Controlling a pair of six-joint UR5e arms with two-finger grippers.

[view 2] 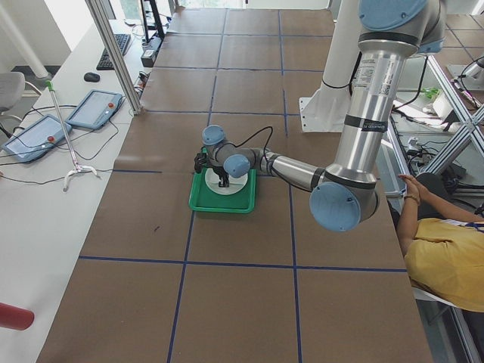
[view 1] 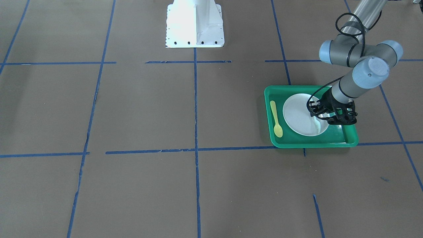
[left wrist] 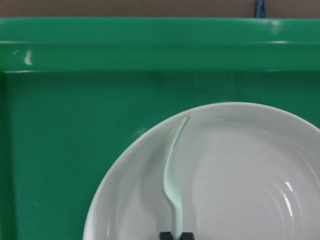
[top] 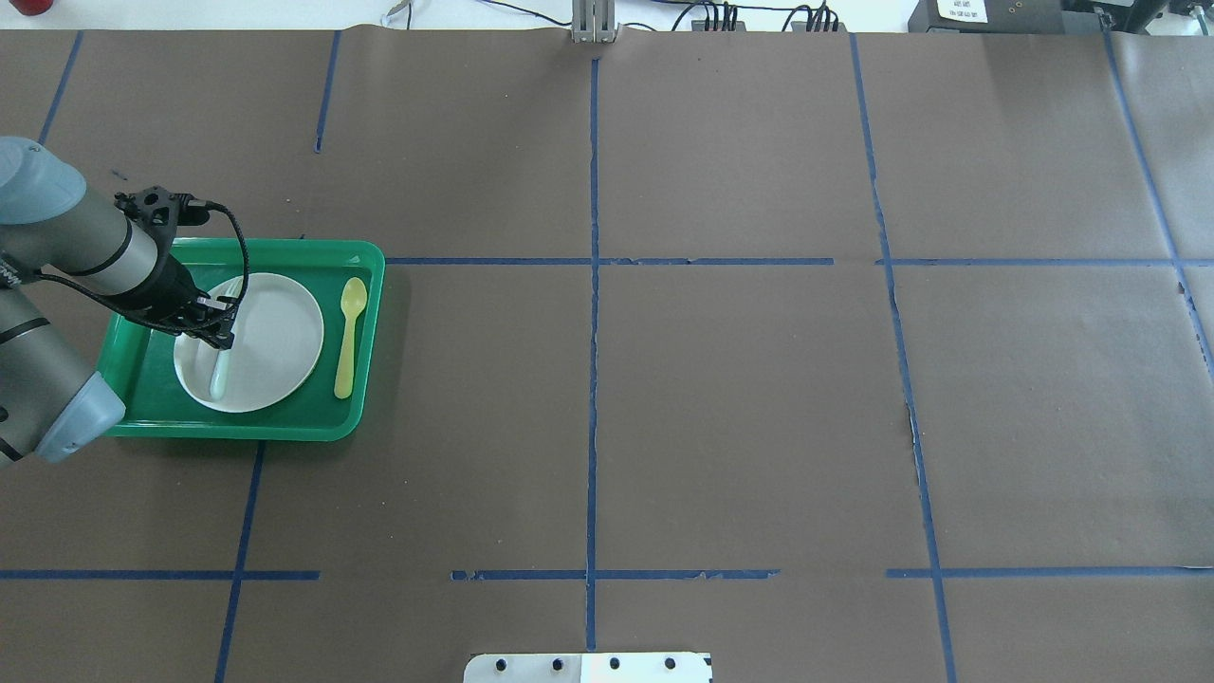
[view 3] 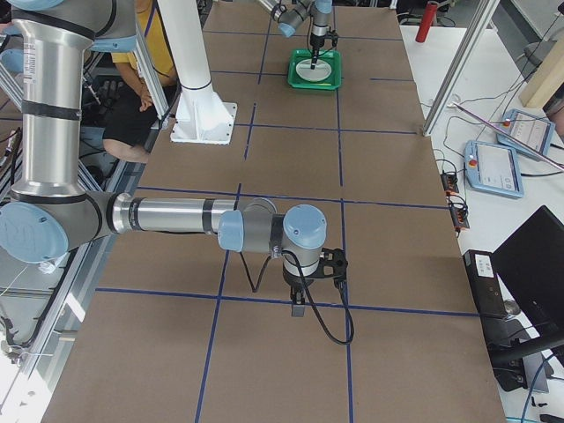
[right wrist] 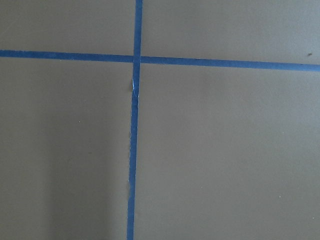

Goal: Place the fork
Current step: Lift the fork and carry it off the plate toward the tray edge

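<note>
Fork (left wrist: 172, 175), slim pale plastic, on round plate (left wrist: 240, 165)

The brown paper-covered desk (top: 740, 408) is crossed by a grid of blue tape lines (top: 593, 379). On it show a green rectangular plastic tray (top: 285, 424), a white round plate (top: 275, 332), a pale whitish-blue translucent plastic fork (left wrist: 168, 182) and a yellow-green plastic spoon (top: 349, 327). The left claw (top: 222, 339) is black, on a grey arm (view 1: 345, 86) with light-blue joint caps (view 1: 370, 71).

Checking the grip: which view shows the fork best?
Left wrist: the fork appears large and close, curving across the white plate into the left gripper. Overhead shows it small; front-facing only a sliver; side views too distant; right wrist, nothing.
</note>
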